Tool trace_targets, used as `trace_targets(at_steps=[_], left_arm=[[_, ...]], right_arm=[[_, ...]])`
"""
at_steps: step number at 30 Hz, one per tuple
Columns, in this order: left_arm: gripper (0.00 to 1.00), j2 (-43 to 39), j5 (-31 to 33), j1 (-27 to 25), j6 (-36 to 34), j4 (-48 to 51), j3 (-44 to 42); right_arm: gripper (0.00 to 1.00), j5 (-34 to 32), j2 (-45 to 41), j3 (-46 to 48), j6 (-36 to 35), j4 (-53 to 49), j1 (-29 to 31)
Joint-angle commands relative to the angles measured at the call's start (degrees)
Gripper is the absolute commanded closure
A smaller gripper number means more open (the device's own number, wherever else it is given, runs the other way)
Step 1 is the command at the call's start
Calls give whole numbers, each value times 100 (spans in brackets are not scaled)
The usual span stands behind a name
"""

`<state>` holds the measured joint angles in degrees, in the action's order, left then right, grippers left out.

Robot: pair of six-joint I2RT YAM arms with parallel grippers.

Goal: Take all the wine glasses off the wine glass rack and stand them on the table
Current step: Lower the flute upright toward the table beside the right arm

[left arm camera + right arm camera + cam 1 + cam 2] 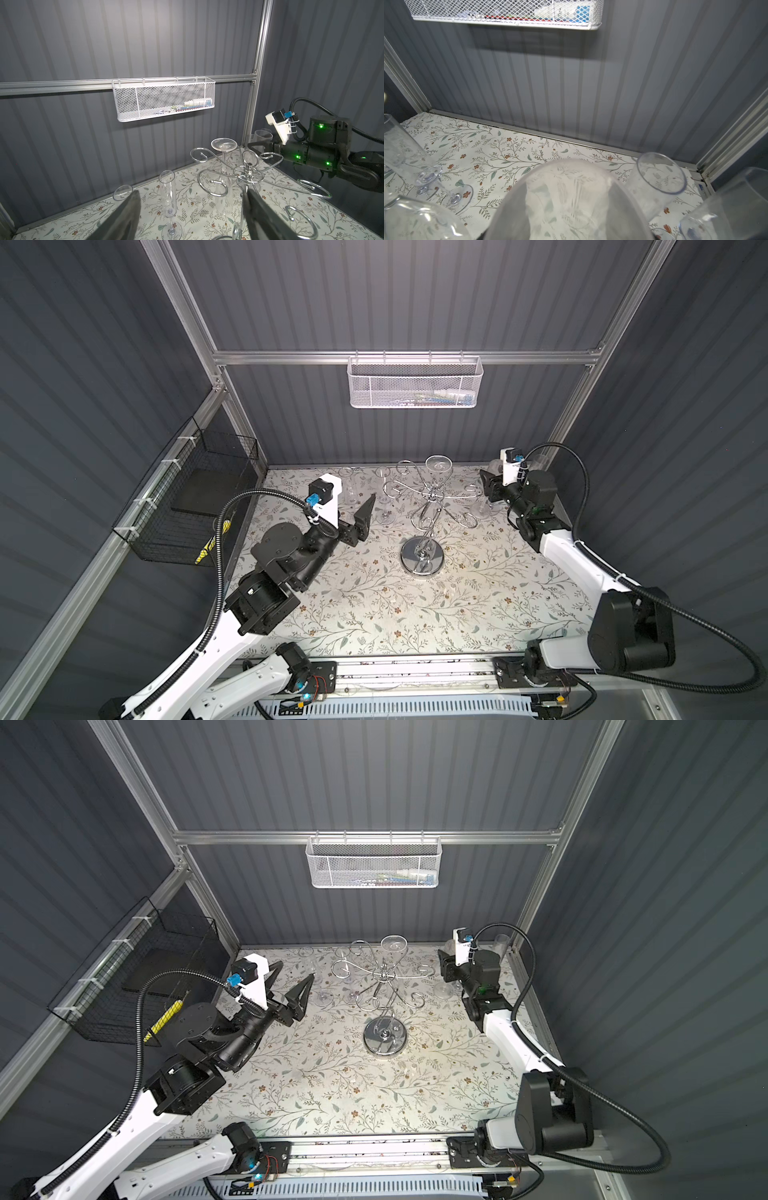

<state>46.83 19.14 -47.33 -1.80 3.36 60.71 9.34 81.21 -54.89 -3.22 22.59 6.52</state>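
Your target, the wine glass [224, 145], hangs upside down by its foot from a far arm of the wine glass rack [432, 494], which stands in the middle of the tabletop [374, 605]. Your left tool [291, 981] hovers left of the rack, jaws spread wide with nothing between them. The main danger is the wire: reach straight in and a jaw can catch a near scroll arm and drag or tip the whole rack. Lift the glass upward instead of sliding its foot out along the arm, and the foot would likely jam against the curl and pull the rack over. Several clear flutes [168, 191] stand on the tabletop just left of the rack, close to your left tool, and a careless sweep could knock them flat. The glass looks smooth, so a loose pinch may let it slip

The right tool [490, 485] grips a glass: its wrist view is filled by a clear glass [566, 197] close in front, though the jaws are out of sight there. More clear glasses [658, 182] crowd the far right corner, their edges blurring into the leafy pattern. How the hanging foot sits in the curl is hard to make out through the chrome glare
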Motion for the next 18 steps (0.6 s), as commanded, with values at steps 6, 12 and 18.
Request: trace_targets(at_steps=[6,12,18], left_arm=[[21,163,214,-26,-10,-252,11],[21,221,213,-26,6,-284,12],[21,246,223,-28,27,-291,25]], right_arm=[[57,70,669,216,-5,1466,77],[57,-67,1140,266,23,1981,130],[56,-196,1500,339,120,2467,182]])
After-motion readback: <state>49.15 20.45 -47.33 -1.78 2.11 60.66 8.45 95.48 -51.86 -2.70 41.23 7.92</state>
